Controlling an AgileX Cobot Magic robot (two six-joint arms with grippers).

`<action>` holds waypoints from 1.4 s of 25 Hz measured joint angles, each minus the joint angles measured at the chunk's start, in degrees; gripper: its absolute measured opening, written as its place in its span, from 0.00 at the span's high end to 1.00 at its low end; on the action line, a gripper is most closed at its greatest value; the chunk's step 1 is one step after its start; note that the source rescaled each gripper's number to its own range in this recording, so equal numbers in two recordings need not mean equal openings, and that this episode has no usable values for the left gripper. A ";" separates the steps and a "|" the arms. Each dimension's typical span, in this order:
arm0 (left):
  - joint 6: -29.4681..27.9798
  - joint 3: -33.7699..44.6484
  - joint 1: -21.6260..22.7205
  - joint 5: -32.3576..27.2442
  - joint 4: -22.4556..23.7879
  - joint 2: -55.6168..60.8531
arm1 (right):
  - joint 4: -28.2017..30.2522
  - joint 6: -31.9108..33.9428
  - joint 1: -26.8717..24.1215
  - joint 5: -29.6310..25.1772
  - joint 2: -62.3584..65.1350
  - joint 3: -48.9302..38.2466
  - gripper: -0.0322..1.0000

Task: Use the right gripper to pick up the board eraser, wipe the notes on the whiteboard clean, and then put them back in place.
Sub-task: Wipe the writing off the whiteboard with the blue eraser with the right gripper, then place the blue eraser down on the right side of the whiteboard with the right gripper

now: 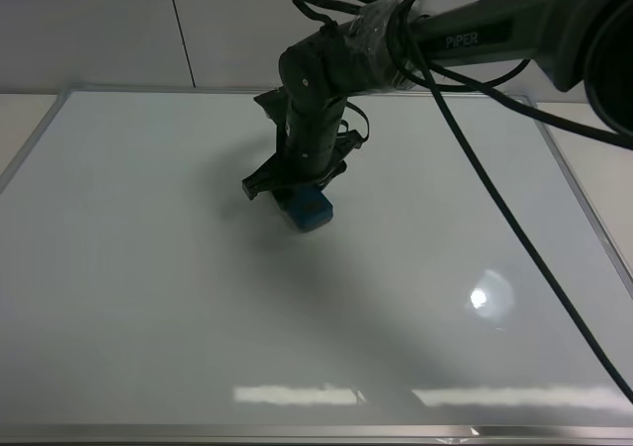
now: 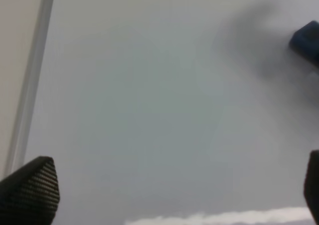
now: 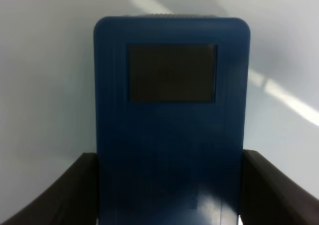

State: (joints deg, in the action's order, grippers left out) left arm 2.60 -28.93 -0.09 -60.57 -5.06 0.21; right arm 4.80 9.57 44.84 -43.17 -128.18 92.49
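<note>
Right hand, fingers clamped against both long sides of the blue board eraser. The eraser rests flat on the whiteboard surface, about midway between its left and right edges and nearer the far edge; a grey patch shows on its top. Left hand, fingers spread wide apart with nothing between them, above the surface beside its silver frame.
</note>
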 joint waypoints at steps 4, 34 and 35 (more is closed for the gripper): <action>0.00 0.00 0.00 0.00 0.00 0.00 | -0.79 -1.47 3.88 0.26 -0.07 0.00 0.95; 0.00 0.00 0.00 0.00 0.00 0.00 | -0.26 0.96 5.01 -2.34 0.98 -0.55 0.95; 0.00 0.00 0.00 0.00 0.00 0.00 | -0.66 0.96 4.51 -3.01 1.16 -0.56 0.95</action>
State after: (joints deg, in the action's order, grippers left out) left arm 2.60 -28.93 -0.09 -60.57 -5.06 0.21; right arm 4.14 10.54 49.35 -46.18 -127.01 91.93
